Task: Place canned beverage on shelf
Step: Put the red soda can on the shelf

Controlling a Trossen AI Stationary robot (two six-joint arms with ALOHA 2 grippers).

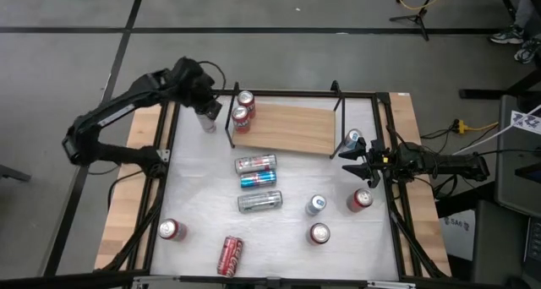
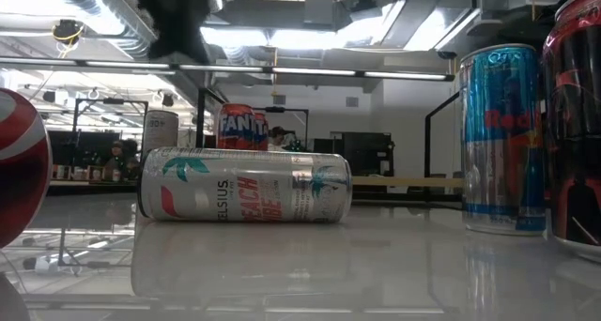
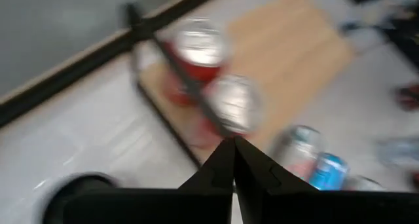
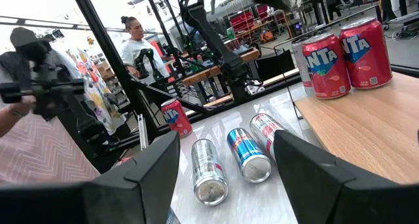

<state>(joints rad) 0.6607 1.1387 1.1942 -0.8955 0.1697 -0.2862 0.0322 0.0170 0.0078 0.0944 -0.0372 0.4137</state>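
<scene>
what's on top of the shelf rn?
Two upright red cans stand together at one end of the shelf; the rest of the board is bare wood. Whatever is under the board is hidden.

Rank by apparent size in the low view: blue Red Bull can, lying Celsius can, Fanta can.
1. Celsius can and blue Red Bull can: look alike, not ranked; Red Bull is nearer the camera.
2. Fanta can: smallest, farthest back, partly hidden.

silver can lying on its side: "CELSIUS", "PEACH" | red-orange can behind it: "FANTA" | 2 red cans on the shelf: "NTA" visible | tall blue-silver can: partial "Red"
</scene>
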